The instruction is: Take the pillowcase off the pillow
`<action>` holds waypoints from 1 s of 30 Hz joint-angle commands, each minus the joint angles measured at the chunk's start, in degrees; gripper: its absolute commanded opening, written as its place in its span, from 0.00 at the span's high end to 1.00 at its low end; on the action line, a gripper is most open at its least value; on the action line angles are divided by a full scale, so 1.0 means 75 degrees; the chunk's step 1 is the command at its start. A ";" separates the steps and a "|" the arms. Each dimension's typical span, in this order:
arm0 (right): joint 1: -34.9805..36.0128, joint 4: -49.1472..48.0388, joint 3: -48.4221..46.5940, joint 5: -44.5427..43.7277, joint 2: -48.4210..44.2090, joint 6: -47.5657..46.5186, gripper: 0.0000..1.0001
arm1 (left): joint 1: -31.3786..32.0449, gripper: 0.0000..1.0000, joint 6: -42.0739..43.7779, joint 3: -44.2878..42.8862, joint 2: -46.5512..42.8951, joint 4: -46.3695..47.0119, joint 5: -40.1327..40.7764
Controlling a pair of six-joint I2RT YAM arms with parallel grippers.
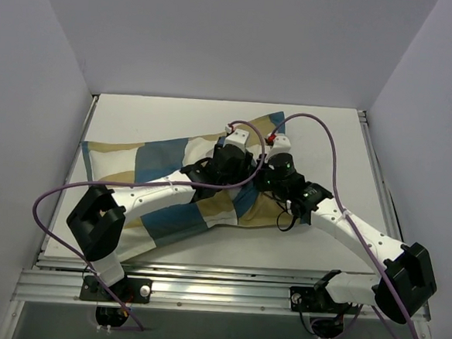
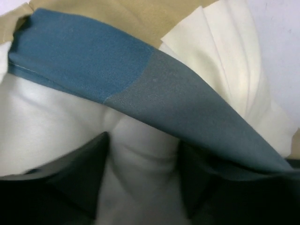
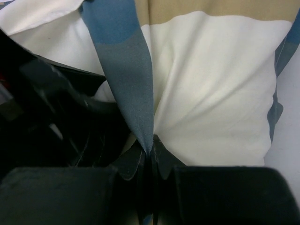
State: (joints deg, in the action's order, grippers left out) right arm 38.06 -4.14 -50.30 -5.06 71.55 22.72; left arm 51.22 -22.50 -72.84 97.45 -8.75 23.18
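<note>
The pillowcase (image 1: 164, 218), a blue, tan and white patchwork, lies slantwise across the table with the pillow mostly inside it. Both grippers meet at its open right end. My left gripper (image 1: 228, 163) is open. In the left wrist view its fingers (image 2: 89, 168) press against either side of a creased bulge of the white pillow (image 2: 140, 164), just under the blue hem of the pillowcase (image 2: 93, 61). My right gripper (image 1: 263, 172) is shut on the pillowcase: its jaws (image 3: 149, 151) pinch a taut blue strip of hem (image 3: 126, 70).
The left arm (image 1: 154, 192) lies across the pillowcase. Purple cables (image 1: 331, 157) loop over the white table (image 1: 329, 138). Grey walls close in the back and both sides. A metal rail (image 1: 225, 290) runs along the near edge.
</note>
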 commanded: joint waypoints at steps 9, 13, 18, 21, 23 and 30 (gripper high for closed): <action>0.0036 0.0505 0.0145 -0.1818 -0.0422 0.0345 1.00 | -0.0291 0.98 -0.0820 0.1437 -0.0837 -0.0051 0.0202; -0.0363 0.1183 0.0168 -0.2570 -0.0528 0.0462 1.00 | -0.0407 0.98 -0.0832 0.1848 -0.1660 -0.0484 0.0109; -0.1008 0.1665 0.0215 -0.2970 -0.0668 0.0685 1.00 | -0.0431 0.98 -0.0177 0.2469 -0.2832 -0.0485 -0.0966; -0.1488 0.1759 0.0273 -0.2748 -0.0692 0.0756 1.00 | -0.0384 0.98 -0.0035 0.2703 -0.3301 -0.0824 -0.1507; -0.1746 0.1806 0.0285 -0.2595 -0.0669 0.0744 1.00 | -0.0396 0.98 -0.0081 0.2926 -0.3628 -0.1059 -0.1614; -0.1994 0.1584 0.0438 -0.1288 -0.0318 0.0534 1.00 | -0.0548 0.98 -0.0597 0.3220 -0.4052 -0.1446 -0.0666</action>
State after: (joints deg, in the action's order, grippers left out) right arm 30.06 4.43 -48.18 -0.40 68.01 31.66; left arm 49.60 -28.23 -49.80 70.94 -4.10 10.31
